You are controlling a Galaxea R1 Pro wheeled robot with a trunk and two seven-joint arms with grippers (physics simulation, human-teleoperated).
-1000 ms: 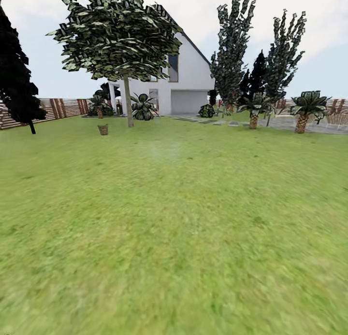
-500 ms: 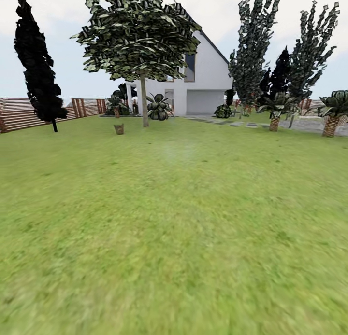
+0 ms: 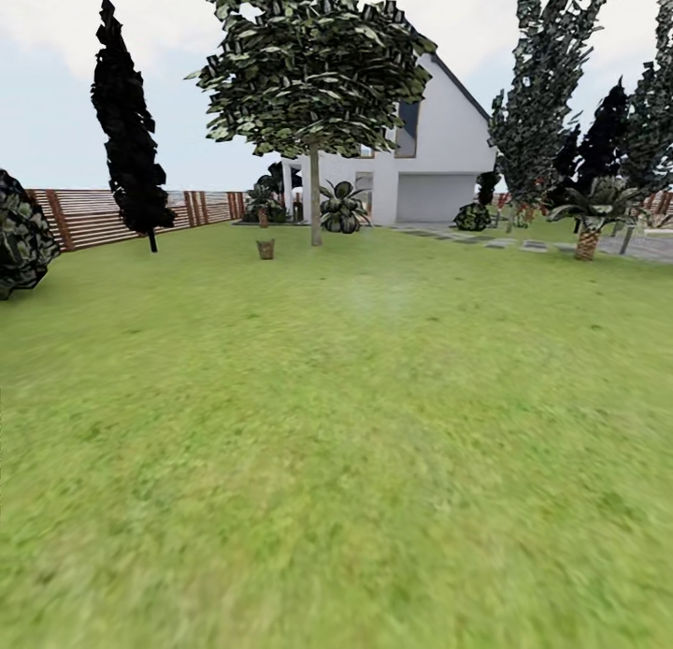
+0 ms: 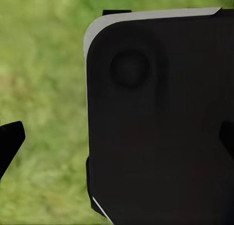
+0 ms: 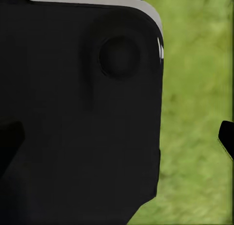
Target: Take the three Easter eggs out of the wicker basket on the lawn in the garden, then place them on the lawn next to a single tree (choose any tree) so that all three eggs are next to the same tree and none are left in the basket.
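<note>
The wicker basket (image 3: 266, 249) stands small and far off on the lawn (image 3: 374, 425), just left of the trunk of a broad-leafed tree (image 3: 315, 200). The Easter eggs are out of view; the basket is too distant to see into. In the left wrist view my left gripper (image 4: 117, 140) is open, its dark fingertips (image 4: 9, 142) at the picture's edges, with a black part of the robot's body and grass beyond. My right gripper (image 5: 117, 137) is open in the same way over a black body panel and grass. Neither holds anything.
A white house (image 3: 439, 163) stands behind the tree. A brown slat fence (image 3: 93, 216) runs along the left, with a near-black thin tree (image 3: 131, 144) and a dark bush (image 3: 19, 237). At the right are a stepping-stone path (image 3: 505, 242), palm-like plants (image 3: 589, 219) and dark trees.
The whole head view has shifted to the right, so the camera has turned left. The dark bush has come into view at the left edge.
</note>
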